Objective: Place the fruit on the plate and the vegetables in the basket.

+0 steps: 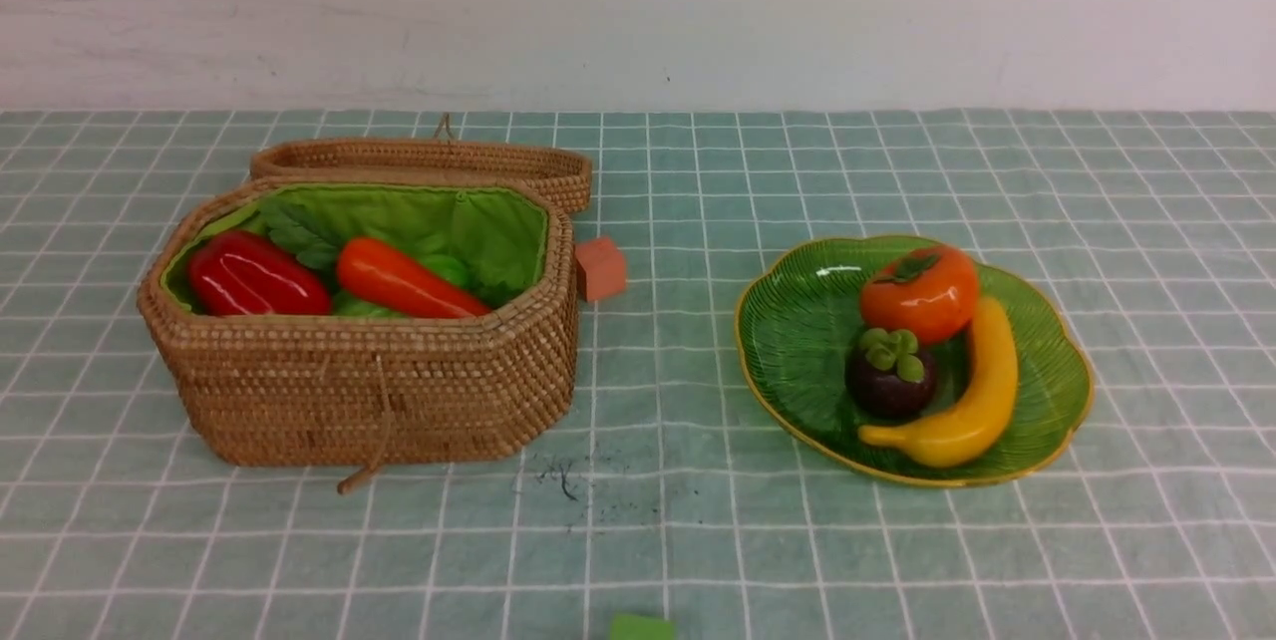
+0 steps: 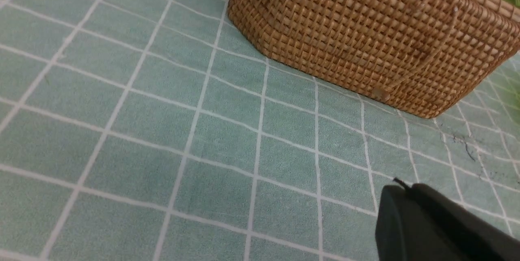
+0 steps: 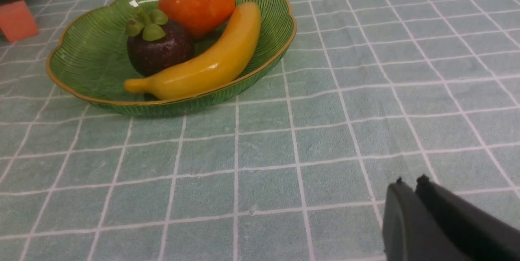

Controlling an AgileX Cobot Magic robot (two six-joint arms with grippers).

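Both hands are drawn back low over the bench with nothing in them: the left hand has its fingers pressed together, well short of the near wall of the basket, and the right hand shows its two fingers all but touching, well short of the plate. On that plate lie the banana, the mangosteen and the persimmon, bunched together. In the basket, lid thrown back, I can see the red pepper and the carrot over some green things I cannot make out; the radish is hidden. The sorting looks finished to me, so the thing to do well is simply retreat: lift clear and avoid brushing the wicker or nudging the plate's rim. A small red block sits just to the right of the basket.
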